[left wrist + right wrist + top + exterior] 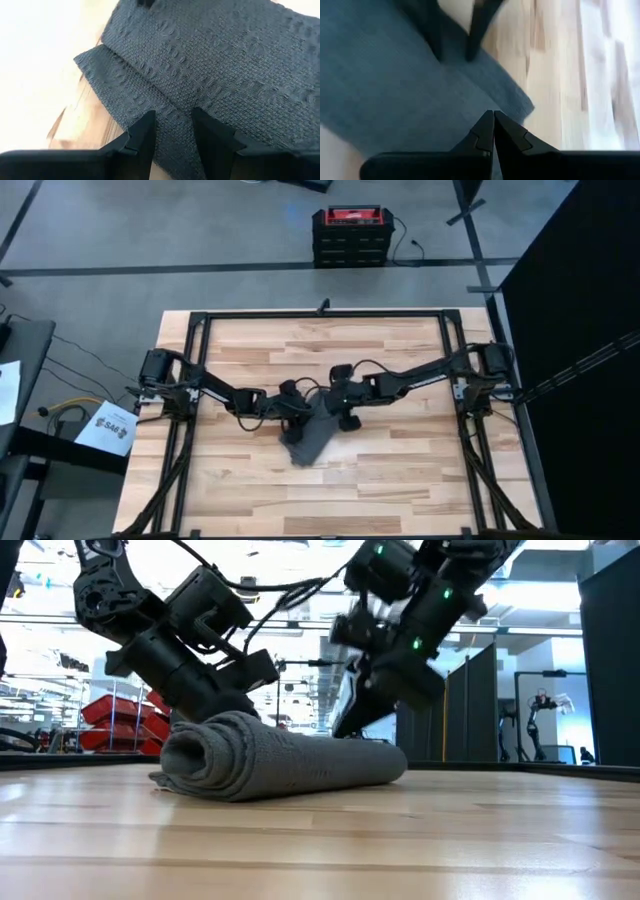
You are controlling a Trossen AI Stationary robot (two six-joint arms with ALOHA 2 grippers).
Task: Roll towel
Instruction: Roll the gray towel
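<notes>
The towel (312,438) lay near the middle of the worktop (400,480), well clear of every edge. In the low view it was wound into a thick roll (215,755) along its whole length, with only a small loose edge beneath it on the wood. Both arms reached in from the worktop's side edges and met above the cloth. The left gripper (172,122) sat low over the towel, its fingers (142,135) a narrow gap apart with a fold of the grey weave showing between them; I could not tell whether they gripped it. The right gripper (493,125) hung over the towel near a corner of the cloth, its fingers (482,132) pressed together, tips touching, with nothing between them.
</notes>
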